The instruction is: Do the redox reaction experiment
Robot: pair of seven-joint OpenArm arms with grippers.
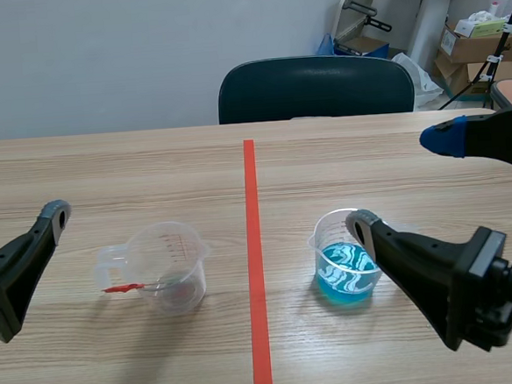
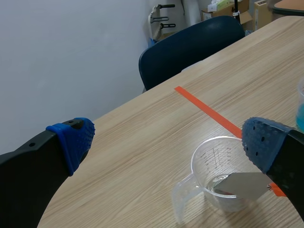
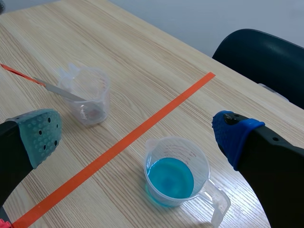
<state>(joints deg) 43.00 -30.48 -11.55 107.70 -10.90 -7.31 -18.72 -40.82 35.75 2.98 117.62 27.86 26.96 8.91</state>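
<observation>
Left claw (image 2: 166, 142) wide, raised beside clear cup (image 1: 169, 264); right claw (image 1: 403, 180) wide, tilted, just over blue cup (image 1: 342, 272) on bench (image 1: 105, 167).

The table (image 1: 105, 176) is patterned with pale wood grain and crossed by orange-red tape (image 1: 254, 245). Blue liquid (image 3: 169, 179) is seen in the clear right cup (image 1: 327, 233). A grey blade (image 3: 61, 91) with a red end is seen in the clear left cup (image 1: 185, 250). The black left gripper (image 2: 168, 140) is tipped with blue dotted pads (image 2: 78, 137). The black right gripper (image 3: 137, 133) is tipped with one blue and one grey-green. The chair (image 1: 315, 87) is dark teal.
</observation>
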